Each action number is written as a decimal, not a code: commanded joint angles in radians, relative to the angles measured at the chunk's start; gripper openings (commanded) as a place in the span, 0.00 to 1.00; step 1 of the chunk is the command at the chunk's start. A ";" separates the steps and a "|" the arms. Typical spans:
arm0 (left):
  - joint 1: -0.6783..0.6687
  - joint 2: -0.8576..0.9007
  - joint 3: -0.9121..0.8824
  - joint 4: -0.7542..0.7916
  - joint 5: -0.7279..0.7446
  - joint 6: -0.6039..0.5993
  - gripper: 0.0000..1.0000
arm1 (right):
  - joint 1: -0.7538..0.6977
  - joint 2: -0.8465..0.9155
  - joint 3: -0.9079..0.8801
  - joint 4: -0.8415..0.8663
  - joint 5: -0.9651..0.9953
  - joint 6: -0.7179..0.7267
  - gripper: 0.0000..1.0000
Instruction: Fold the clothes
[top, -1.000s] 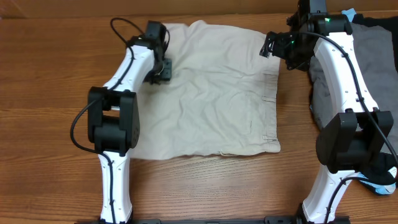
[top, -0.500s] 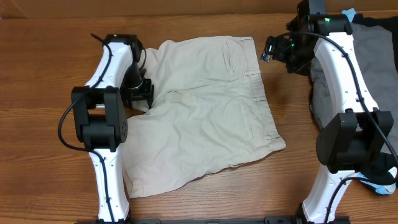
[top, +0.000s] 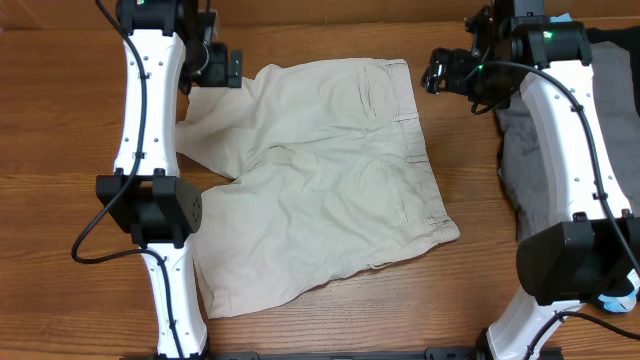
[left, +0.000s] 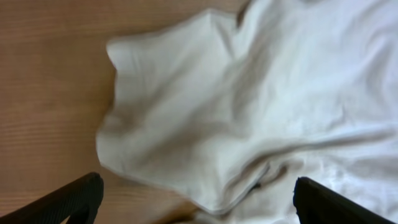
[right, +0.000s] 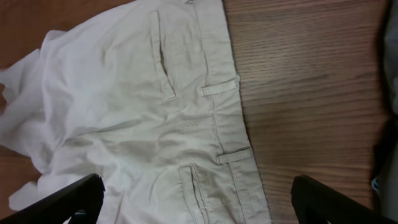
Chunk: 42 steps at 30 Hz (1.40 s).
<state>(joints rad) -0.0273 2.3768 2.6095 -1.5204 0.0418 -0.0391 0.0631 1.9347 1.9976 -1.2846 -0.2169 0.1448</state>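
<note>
The left gripper (top: 222, 68) has lifted up, fingers now apart, off the beige shorts (top: 330, 180). The right gripper (top: 441, 72) stays spread and empty.

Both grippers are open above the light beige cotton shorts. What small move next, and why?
Probably lower the left gripper onto the rumpled leg hem of the light beige cotton shorts and pinch it. That leg lies bunched beside the open jaws, nothing is held, and the fabric looks too wrinkled to fold cleanly.
</note>
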 joint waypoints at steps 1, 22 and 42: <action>0.050 0.042 0.008 0.064 -0.015 0.075 1.00 | 0.024 -0.010 0.013 0.000 0.027 -0.045 1.00; 0.106 0.351 0.008 0.344 0.088 0.193 1.00 | 0.035 -0.009 0.013 -0.012 0.044 -0.045 1.00; 0.101 0.375 0.006 0.379 0.090 0.142 0.04 | 0.035 -0.007 0.012 0.085 0.044 -0.044 0.90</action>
<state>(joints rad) 0.0799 2.7365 2.6095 -1.1328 0.1242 0.1070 0.0986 1.9358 1.9976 -1.2270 -0.1761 0.1036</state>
